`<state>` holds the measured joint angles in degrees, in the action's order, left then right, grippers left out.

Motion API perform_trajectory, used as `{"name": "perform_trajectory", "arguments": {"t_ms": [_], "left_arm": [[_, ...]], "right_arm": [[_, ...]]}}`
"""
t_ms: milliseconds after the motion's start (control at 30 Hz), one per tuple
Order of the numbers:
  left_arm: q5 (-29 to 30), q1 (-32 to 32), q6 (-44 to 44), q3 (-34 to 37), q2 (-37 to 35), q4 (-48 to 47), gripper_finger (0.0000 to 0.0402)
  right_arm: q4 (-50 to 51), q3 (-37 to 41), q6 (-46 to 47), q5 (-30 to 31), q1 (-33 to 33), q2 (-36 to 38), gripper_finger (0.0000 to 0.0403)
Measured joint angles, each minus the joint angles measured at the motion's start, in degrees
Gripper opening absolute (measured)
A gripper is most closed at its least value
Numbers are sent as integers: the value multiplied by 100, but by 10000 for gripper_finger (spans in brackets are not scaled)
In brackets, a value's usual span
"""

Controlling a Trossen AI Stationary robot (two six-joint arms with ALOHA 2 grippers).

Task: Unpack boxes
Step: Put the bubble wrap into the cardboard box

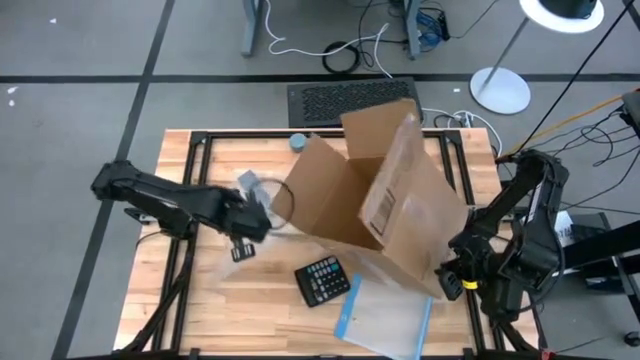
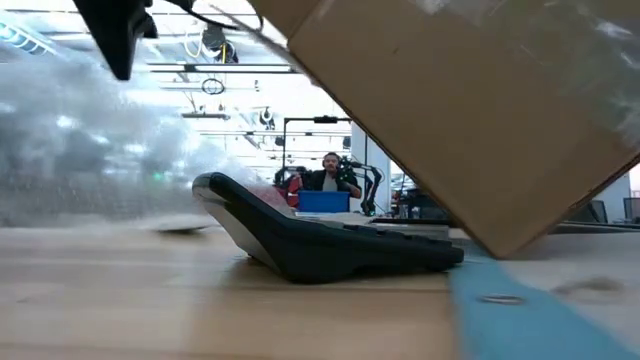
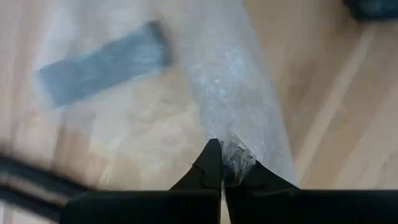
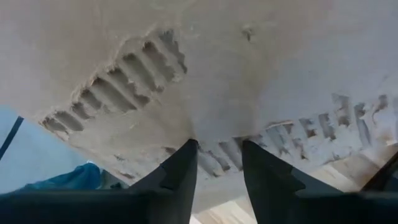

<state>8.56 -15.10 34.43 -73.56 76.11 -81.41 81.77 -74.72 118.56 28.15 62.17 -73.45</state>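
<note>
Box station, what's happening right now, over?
Left tool shut on bubble wrap, beside the open box. Right tool against the tilted box's underside, grip unclear. Calculator and pouch lie in front.

box label (image 1: 381,212): white shipping sticker on the cardboard box (image 1: 400,190), print way too small to read
calculator (image 1: 322,281): keys visible, but no digits or brand I can make out
clear pouch (image 1: 385,318): blue edge, no readable text
readable text overall: none, honestly
</note>
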Motion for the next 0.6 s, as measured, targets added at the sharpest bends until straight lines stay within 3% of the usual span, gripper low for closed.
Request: {"name": "perform_trajectory", "arguments": {"t_ms": [167,333,600], "left_arm": [[179,309,722,-377,-908,-218,1],[745,355,1003,-1558,-1272,-185,1],[1808,350,-374,-4302,-633,568,0]], "right_arm": [[-156,339,366,-178,160,-7,92],[-522,792,529,-755,252,-9,84],[-959,1207,633,-921,246,-8,84]]}}
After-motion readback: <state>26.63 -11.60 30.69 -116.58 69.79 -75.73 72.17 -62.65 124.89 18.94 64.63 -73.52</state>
